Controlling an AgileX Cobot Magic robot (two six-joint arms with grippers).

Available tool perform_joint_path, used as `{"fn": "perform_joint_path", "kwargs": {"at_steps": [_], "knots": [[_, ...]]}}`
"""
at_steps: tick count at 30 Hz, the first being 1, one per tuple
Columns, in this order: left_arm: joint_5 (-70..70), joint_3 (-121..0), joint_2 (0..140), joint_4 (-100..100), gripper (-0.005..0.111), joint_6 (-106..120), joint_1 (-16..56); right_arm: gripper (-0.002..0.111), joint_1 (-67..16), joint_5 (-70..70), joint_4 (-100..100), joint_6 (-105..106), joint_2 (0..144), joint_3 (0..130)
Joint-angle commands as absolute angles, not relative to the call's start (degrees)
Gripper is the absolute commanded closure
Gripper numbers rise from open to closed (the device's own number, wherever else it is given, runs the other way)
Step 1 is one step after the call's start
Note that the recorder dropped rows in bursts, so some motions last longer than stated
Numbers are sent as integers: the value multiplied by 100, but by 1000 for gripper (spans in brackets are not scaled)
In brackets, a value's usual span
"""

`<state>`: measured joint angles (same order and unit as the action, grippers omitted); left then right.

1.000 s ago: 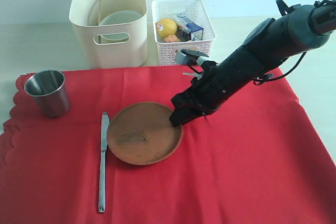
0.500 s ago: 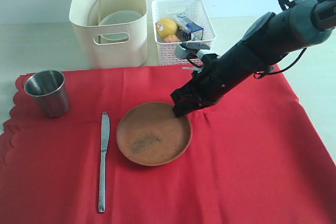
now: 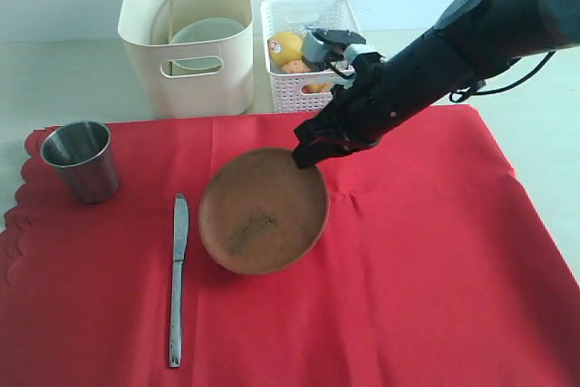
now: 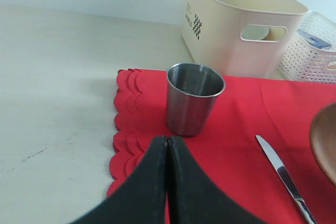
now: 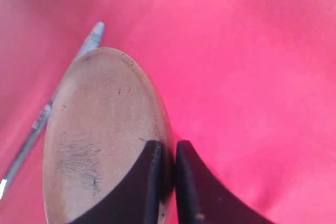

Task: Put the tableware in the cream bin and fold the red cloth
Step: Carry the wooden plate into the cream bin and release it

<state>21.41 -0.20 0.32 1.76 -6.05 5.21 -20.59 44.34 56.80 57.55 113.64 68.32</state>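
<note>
Over the red cloth [image 3: 417, 269]: plate [image 3: 263, 215] held by its rim

At the middle of the cloth, the right end effector [image 3: 304, 155] is clamped on the far rim of the round brown plate, which hangs tilted. Whether its low edge touches the cloth cannot be told. One metal knife [image 3: 178, 269] lies flat just left of the plate. One steel cup [image 3: 82, 160] stands upright at the cloth's scalloped left edge. Near the cup hovers the left end effector [image 4: 168, 148], jaws pressed together, holding nothing. Behind the cloth, the cream bin [image 3: 188, 43] stands on the counter [image 3: 63, 79], a pale bowl [image 3: 210, 32] inside.
</note>
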Motion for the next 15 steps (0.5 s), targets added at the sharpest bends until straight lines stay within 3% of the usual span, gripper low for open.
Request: {"fn": "perform_joint_path", "kwargs": {"at_steps": [1,9,15], "knots": [[2092,0,0,218,107,-609,514,108,-2059,4980,5790,5542,11021,7191],[2092,0,0,218,107,-606,514,108,-2059,5341,5622,4766,10859,8356],[2092,0,0,218,107,-622,514,108,-2059,4817,5087,3993,10883,9319]]}}
